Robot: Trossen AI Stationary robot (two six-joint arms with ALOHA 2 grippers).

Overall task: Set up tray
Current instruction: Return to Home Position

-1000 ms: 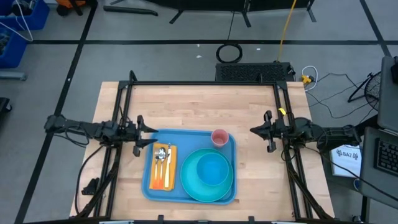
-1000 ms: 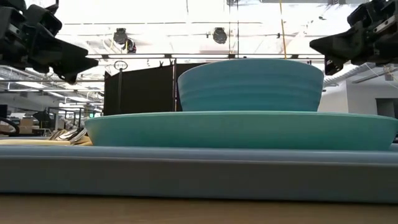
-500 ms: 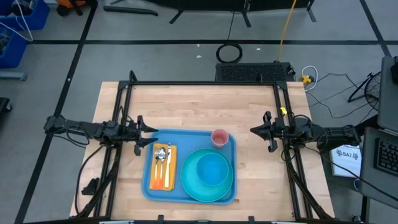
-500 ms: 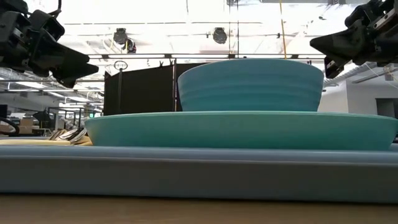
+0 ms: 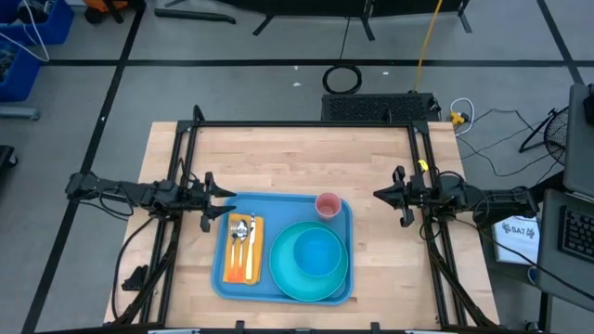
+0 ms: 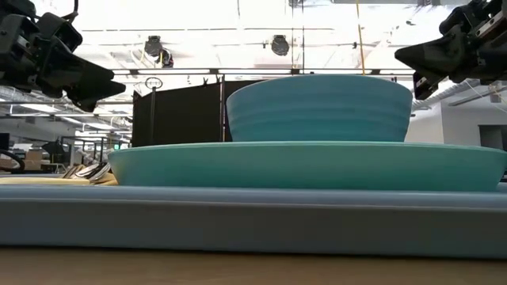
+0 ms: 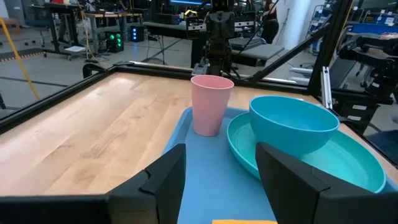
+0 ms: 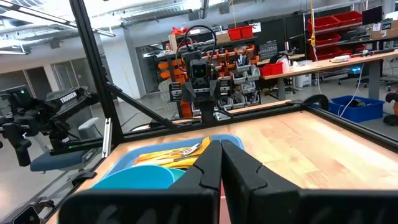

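Your tray (image 5: 278, 209) sits centred at the desk's (image 5: 297, 153) near edge, with bare wood beyond. Left end effector (image 5: 229, 204) is spread over its far left corner. Right end effector (image 5: 378, 195) is pressed together, clear of the tray's right rim. Lettering on a separate arm beyond the frame looks like TROSSEN.

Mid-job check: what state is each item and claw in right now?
Large flat blue plastic tray: flat on table.
Round turquoise plate: on tray.
Turquoise bowl: upright on plate.
Pink cup: upright on tray.
Yellow napkin: flat on tray, cutlery on it.
Left claw: open, empty, at tray's left edge.
Right claw: shut, empty, right of tray.
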